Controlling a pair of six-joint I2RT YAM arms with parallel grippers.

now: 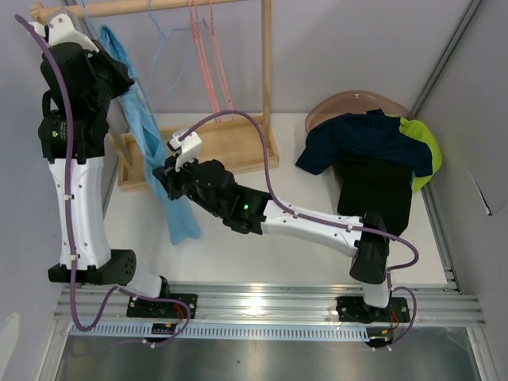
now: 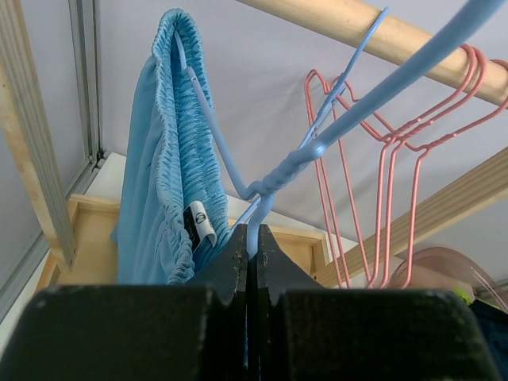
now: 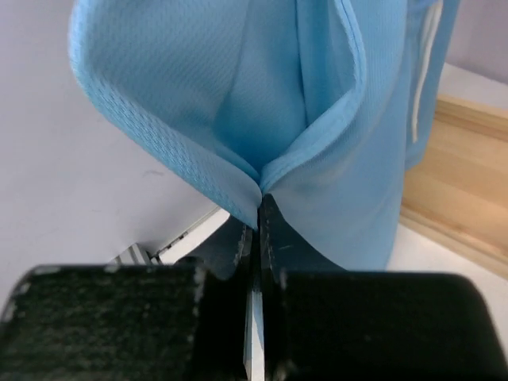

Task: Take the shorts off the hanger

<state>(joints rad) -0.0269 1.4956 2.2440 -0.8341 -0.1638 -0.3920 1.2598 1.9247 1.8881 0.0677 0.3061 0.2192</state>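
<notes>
Shorts first: your light blue shorts (image 1: 148,144) hang at the far left corner of the worktop (image 1: 270,248), draped over a blue hanger (image 2: 311,146) that hooks on the wooden rod (image 2: 373,27). The elastic waistband sits up top near the rod and the legs drop down in front of the rack base (image 1: 232,144).

Left fingers (image 2: 252,242) are closed, pinching the blue hanger's wire just below its twisted neck. Waistband & white label sit just beside them, on the left of the left wrist view.

Right fingers (image 3: 258,218) are closed tight on a fold of the light blue shorts' hem, low on one leg, w/ the fabric fanning out above the tips. In the top view, that arm reaches across from the near right edge to the shorts' lower part.

Pink hangers (image 2: 390,178) hang on the same rod, beside the blue one.

Far right corner: navy shorts (image 1: 357,140), black shorts (image 1: 378,195) & lime green shorts (image 1: 427,143) lie piled together, overlapping, partly over a pinkish bowl (image 1: 333,108). You can't pick out a teal pair for certain there.
</notes>
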